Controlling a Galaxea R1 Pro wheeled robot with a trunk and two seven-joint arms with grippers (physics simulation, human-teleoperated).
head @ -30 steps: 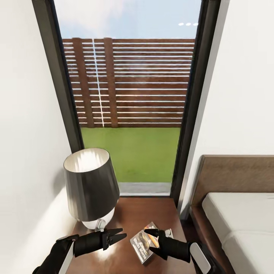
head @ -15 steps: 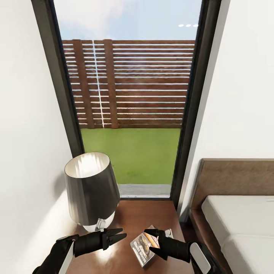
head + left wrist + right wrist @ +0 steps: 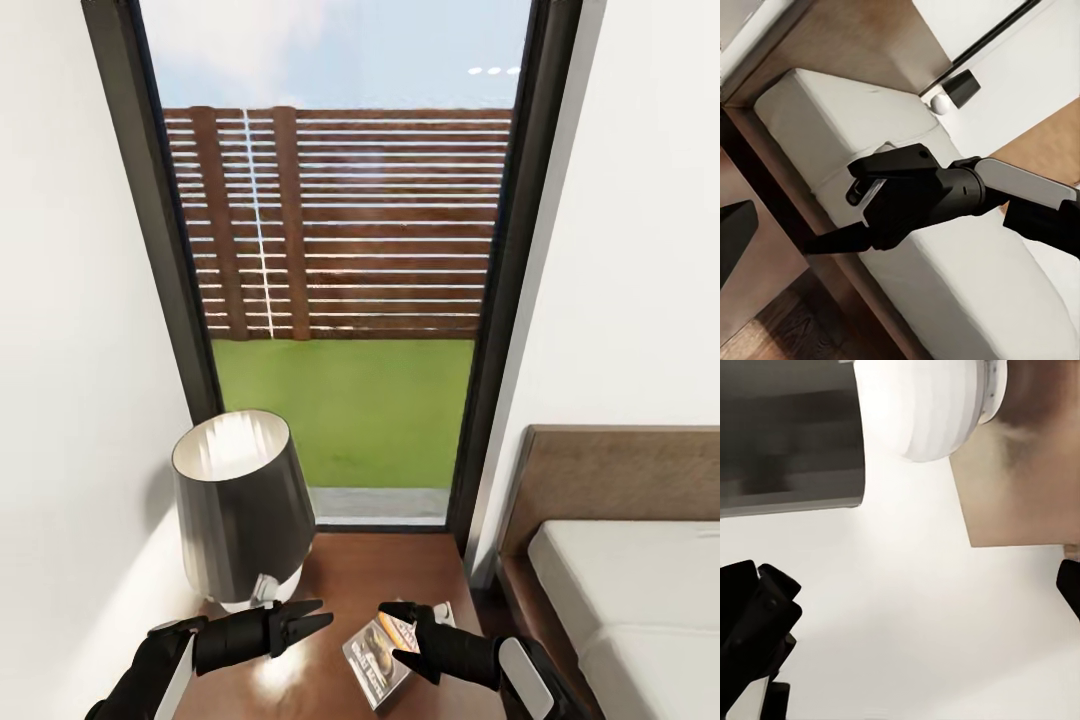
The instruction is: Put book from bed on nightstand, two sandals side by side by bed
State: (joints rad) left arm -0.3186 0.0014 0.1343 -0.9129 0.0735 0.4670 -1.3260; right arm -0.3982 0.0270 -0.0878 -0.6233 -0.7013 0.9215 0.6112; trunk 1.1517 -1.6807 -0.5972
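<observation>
The book [image 3: 378, 655] lies flat on the glossy dark-brown top of the nightstand [image 3: 385, 570], toward its near edge. It is a thin paperback with a dark cover picture, an orange-red band across one end and white lettering too small to read here. Its corner nearest the bed sits under the fingers of the right gripper [image 3: 402, 627]. Those black fingers are spread apart above the cover rather than closed on it; whether a fingertip touches the book cannot be told.

The left gripper [image 3: 308, 616] hovers over the nightstand top just beside the book, its pointed fingers wide apart and holding nothing.

Behind the left gripper stands a table lamp [image 3: 243, 505] with a dark grey tapered shade, white inside, on a rounded white base; the right wrist view shows that base [image 3: 934, 405] close up against the white wall.

To the right of the nightstand is the bed [image 3: 640, 590], with its brown headboard and light grey mattress, which the left wrist view shows behind the right arm [image 3: 945, 191]. Beyond the nightstand a tall black-framed window [image 3: 340, 300] looks out on grass and a slatted brown fence.
</observation>
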